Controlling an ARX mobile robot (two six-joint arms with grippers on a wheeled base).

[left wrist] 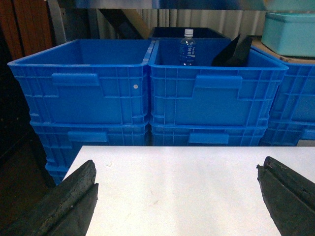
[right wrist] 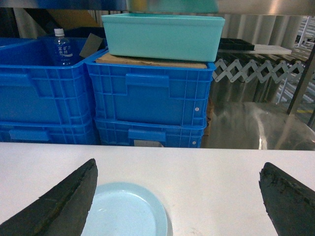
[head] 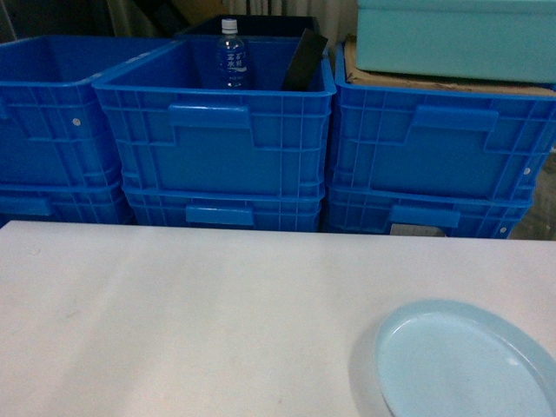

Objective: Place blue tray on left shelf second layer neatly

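Blue crate (head: 217, 139): bottle (head: 231, 54), dark panel (head: 303, 61) | blue tray (head: 465, 360): holds nothing

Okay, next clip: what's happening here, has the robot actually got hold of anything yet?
Not yet. The blue tray lies flat on the white table, near its front right, untouched. The right claw is open on the near side of it; the left claw is open over bare tabletop. Behind the table stand stacked blue crates, one holding a water bottle, with a turquoise box on top at right. Part of a metal shelf is visible above the crates.
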